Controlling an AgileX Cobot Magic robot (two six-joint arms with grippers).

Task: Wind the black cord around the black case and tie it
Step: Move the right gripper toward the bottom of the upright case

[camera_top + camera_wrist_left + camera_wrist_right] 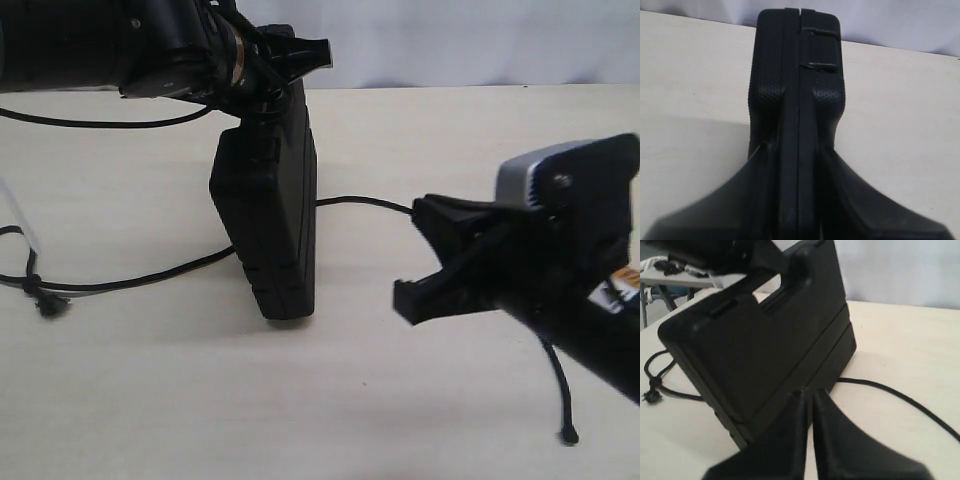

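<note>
Left gripper (pixel 798 95) clamps flat matte-black plastic case (pixel 270 215) upright; right gripper (pixel 808 392), jaws together and empty, should open low over thin black braided cord (pixel 365 201) at right.

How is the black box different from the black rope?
The black case stands up on its edge, gripped at the top by the left gripper. The black cord lies loose on the table. The case is a wide, stiff-looking block, while the cord is a thin, bending line. Both are black, and the cord is not wrapped around the case yet.
</note>
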